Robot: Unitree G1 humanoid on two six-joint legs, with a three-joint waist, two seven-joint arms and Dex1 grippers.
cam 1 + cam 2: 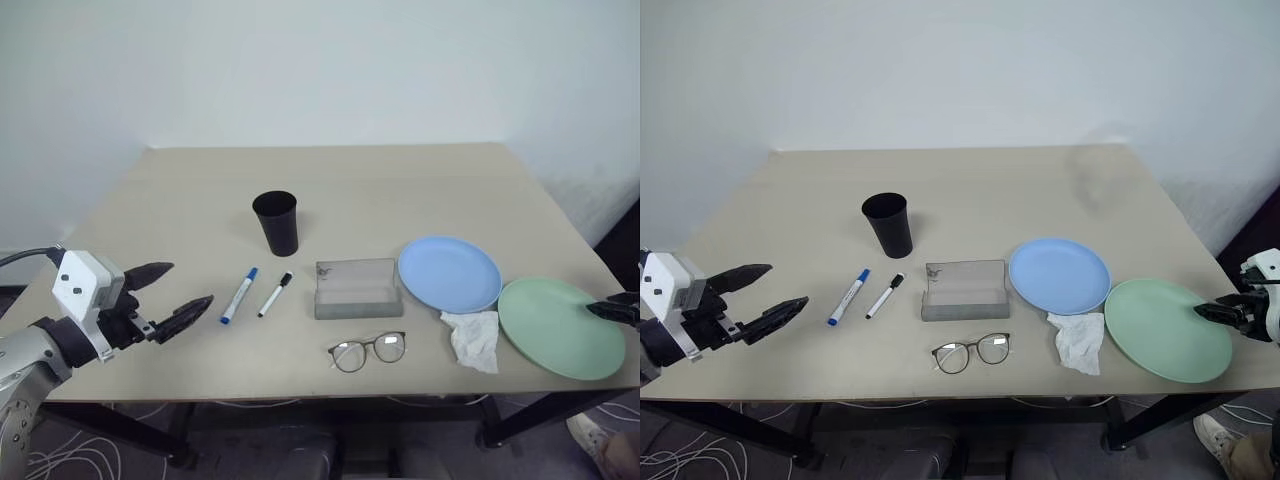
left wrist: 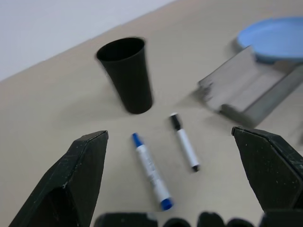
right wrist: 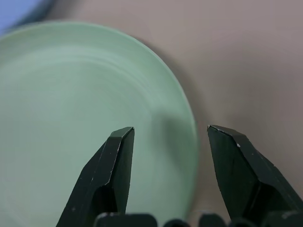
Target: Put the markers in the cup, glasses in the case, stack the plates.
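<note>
Beige table [image 1: 200, 210] against a pale wall, carrying every task item, none of them yet sorted.

Black cup [image 1: 276, 222] is standing upright near the middle. Blue-capped marker [image 1: 238, 295] and black-capped marker [image 1: 275, 294] are lying side by side, apart, just in front of the cup. Grey case [image 1: 357, 289] is sitting open beside the markers, with the glasses [image 1: 367, 351] lying in front of it, near the table's front edge. Blue plate [image 1: 449, 273] is lying beside the case; green plate [image 1: 560, 327] is lying next to it toward the right edge, unstacked; a crumpled white tissue [image 1: 474, 339] is lying in front, between the two. Left gripper [image 1: 172, 297] is hovering left of the markers, fingers spread, holding nothing. Right gripper [image 3: 168, 142] is hovering at the green plate's outer rim, fingers spread either side of the rim.
</note>
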